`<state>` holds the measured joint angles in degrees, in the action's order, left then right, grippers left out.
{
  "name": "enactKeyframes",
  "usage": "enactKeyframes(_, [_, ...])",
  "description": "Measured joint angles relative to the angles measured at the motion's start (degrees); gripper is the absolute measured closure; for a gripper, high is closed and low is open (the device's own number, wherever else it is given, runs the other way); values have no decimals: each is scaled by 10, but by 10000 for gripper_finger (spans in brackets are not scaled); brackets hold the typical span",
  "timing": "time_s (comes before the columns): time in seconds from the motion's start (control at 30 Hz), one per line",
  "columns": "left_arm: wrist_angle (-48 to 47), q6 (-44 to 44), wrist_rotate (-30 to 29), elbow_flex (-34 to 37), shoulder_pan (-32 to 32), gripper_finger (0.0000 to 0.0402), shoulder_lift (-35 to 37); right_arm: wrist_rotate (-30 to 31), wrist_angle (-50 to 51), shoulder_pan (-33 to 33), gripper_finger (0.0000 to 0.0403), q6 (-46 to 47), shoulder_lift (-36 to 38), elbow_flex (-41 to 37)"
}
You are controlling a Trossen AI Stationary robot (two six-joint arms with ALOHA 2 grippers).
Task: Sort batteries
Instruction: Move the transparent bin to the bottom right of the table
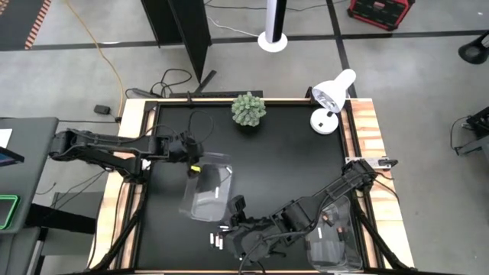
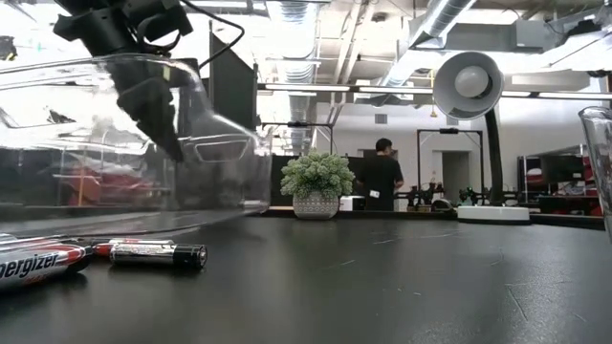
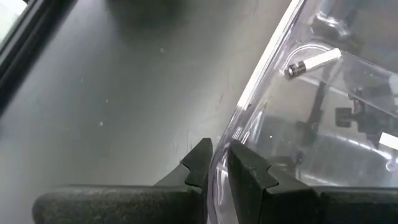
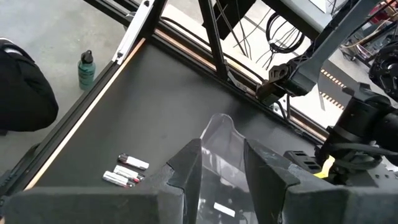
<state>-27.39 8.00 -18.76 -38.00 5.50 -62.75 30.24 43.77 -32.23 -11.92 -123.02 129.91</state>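
Where the low view looks level across the black surface [image 2: 402, 287], the word "energizer" can be read on the nearest of the batteries [image 2: 33, 266], a silver, black and red cell cut by the frame's edge; no other writing is legible. Just behind it lies a dark cell [image 2: 158, 254] with a silver cap, and a third red-tipped one shows between them. From above, a small cluster of three white cells [image 1: 219, 238] lies loose on the surface near its front edge, between the two clear bins. One white battery [image 3: 313, 63] rests inside the tilted clear bin [image 1: 208, 187], and a second white piece shows at the edge of the left wrist picture.

The left tool [image 3: 215, 163] pinches the rim of that bin, one finger inside the wall and one outside. The right tool [image 4: 222, 163] hangs over the surface's front, its fingers spread partway with the bin's lip showing between them. A second clear bin [image 1: 334, 243] sits at the front right corner. One potted plant [image 1: 249, 108] and one white lamp [image 1: 333, 98] stand at the far edge.
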Motion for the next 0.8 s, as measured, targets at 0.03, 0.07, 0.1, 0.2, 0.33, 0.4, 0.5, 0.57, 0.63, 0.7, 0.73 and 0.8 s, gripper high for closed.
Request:
enactKeyframes(0.03, [7,2,0,0,0,363,0,0,0,0,271,0,0,0])
enactKeyframes(0.07, [14,4,0,0,0,363,-1,0,0,0,271,0,0,0])
enactKeyframes(0.1, [21,7,0,0,0,363,-2,0,0,0,271,0,0,0])
enactKeyframes(0.2, [40,11,0,0,0,363,-6,0,0,0,271,0,0,0])
enactKeyframes(0.33, [74,22,5,0,0,363,-23,0,0,0,271,4,0,0])
enactKeyframes(0.4, [101,25,17,0,0,363,-38,0,1,0,271,9,0,0])
enactKeyframes(0.5, [129,30,35,0,0,363,-70,0,1,0,271,13,0,0])
enactKeyframes(0.57, [150,34,48,0,0,363,-93,0,2,0,271,15,0,0])
enactKeyframes(0.63, [179,38,57,-1,0,363,-117,0,5,0,271,21,0,0])
enactKeyframes(0.7, [212,44,69,-3,0,363,-138,0,8,0,271,25,0,0])
enactKeyframes(0.73, [228,48,72,-3,0,363,-149,0,11,-1,271,28,0,0])
enactKeyframes(0.8, [250,53,82,-8,0,363,-168,0,13,-2,271,29,0,0])
